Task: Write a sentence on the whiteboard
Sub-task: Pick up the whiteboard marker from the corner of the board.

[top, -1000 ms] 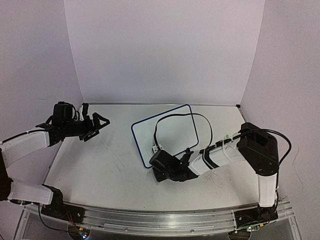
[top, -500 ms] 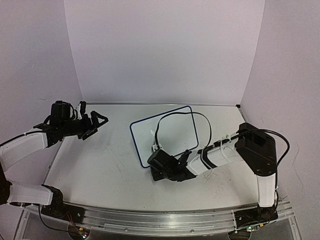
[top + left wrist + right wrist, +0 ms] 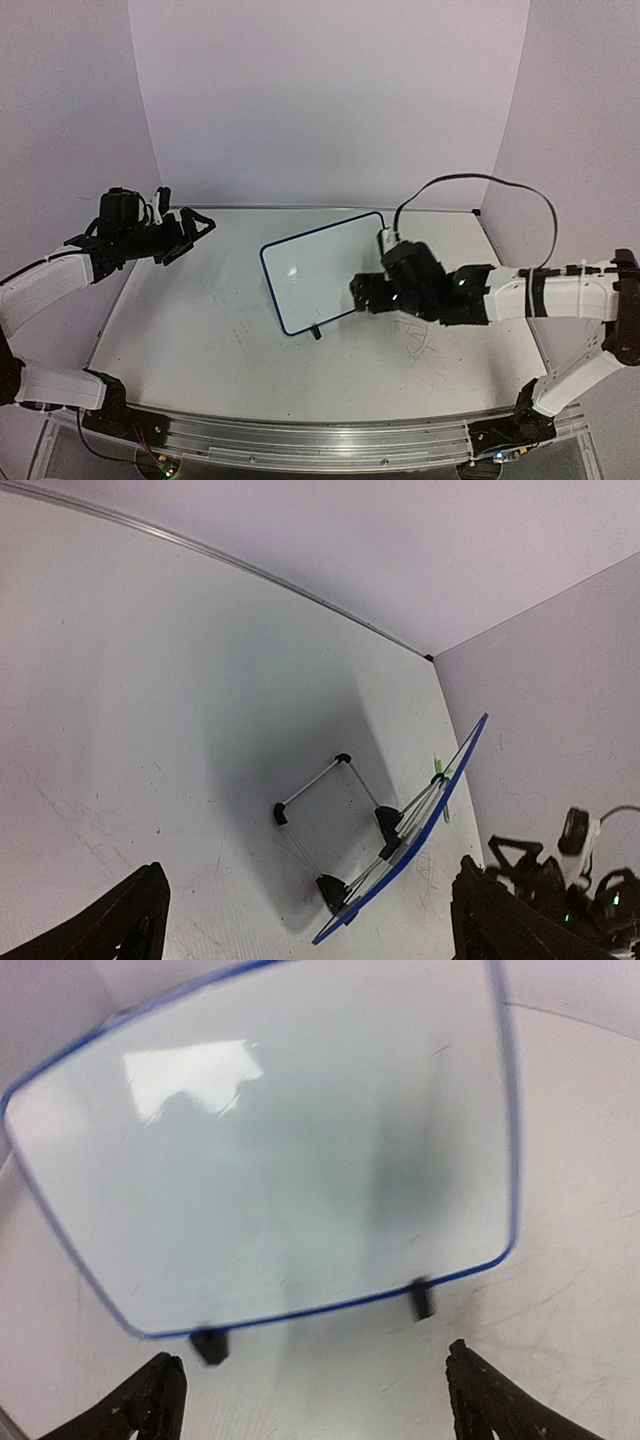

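The whiteboard [image 3: 322, 272] stands mid-table on its two black feet, blue-framed, leaning back on a wire stand [image 3: 335, 810]. Its face [image 3: 270, 1150] fills the right wrist view, plain white with a glare patch. The sentence is out of view. My right gripper [image 3: 363, 292] hovers just in front of the board's right lower corner, open, with nothing between its fingertips [image 3: 318, 1405]. My left gripper [image 3: 190, 232] is raised at the far left, well away from the board, open and empty [image 3: 312, 930]. It looks at the board's back.
White walls close in the table on three sides. The right arm's cable [image 3: 470, 185] arcs above the table on the right. A small green thing [image 3: 438, 772] shows at the board's far edge. Faint scuffs [image 3: 420, 345] mark the table.
My right gripper has opened and swung from the board's near lower corner up and to the right. The arm now stretches in from the right. The left arm lifted slightly.
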Tool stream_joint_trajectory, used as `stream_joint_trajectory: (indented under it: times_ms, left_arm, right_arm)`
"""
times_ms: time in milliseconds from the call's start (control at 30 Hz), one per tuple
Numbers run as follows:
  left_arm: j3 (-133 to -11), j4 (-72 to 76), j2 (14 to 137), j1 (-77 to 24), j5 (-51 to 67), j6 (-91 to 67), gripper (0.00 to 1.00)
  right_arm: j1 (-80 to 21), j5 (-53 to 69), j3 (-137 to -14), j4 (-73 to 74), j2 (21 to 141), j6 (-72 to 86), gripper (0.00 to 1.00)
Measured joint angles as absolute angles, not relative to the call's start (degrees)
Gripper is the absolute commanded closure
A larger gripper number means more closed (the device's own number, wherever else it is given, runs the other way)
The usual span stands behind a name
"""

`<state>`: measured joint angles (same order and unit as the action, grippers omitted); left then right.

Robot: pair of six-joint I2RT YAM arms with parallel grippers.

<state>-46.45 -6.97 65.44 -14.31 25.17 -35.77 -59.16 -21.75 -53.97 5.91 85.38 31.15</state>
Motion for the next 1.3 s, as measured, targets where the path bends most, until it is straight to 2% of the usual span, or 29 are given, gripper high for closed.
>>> stream_joint_trajectory:
  times_ms: [100,233,367,500,567,767,1067,1300]
  left_arm:
    - [-48.18,-7.01,65.45,-14.33,25.14,-35.32,0.01]
    - [-49.73,-6.97,65.43,-14.33,25.26,-34.91,0.01]
    - [-49.95,-7.04,65.41,-14.54,25.54,-35.04,0.01]
    - [-49.93,-7.05,64.74,-15.18,25.81,-35.86,0.01]
    - [-49.93,-7.01,64.13,-15.57,26.3,-36.16,0.01]
    - [-49.95,-7.01,62.79,-16.53,27.42,-37.23,0.01]
    - [-50.98,-7.03,62.41,-17.35,27.53,-37.6,0.01]
    - [-51.62,-7.01,62.37,-17.72,27.55,-37.63,0.01]
  right_arm:
    - [-44.96,-18.34,-53.87,6.58,81.29,29.85,0.1]
    - [-26.89,-14.17,-55.24,10.17,84.46,27.19,0.19]
    - [-17.33,-8.75,-57.95,12.73,92.7,24.1,0.22]
    - [-11.68,-4.32,-59.07,14.4,100.18,21.28,0.36]
    - [-9.76,-2.4,-59.37,14.52,103.1,20.13,0.39]
    - [-7.66,0.9,-59.48,14.29,105.84,18.43,0.6]
    - [-7.68,0.58,-61.4,13.78,107.7,16.8,0.69]
    - [-7.68,-1.05,-64.38,13.61,110.24,15.89,0.9]
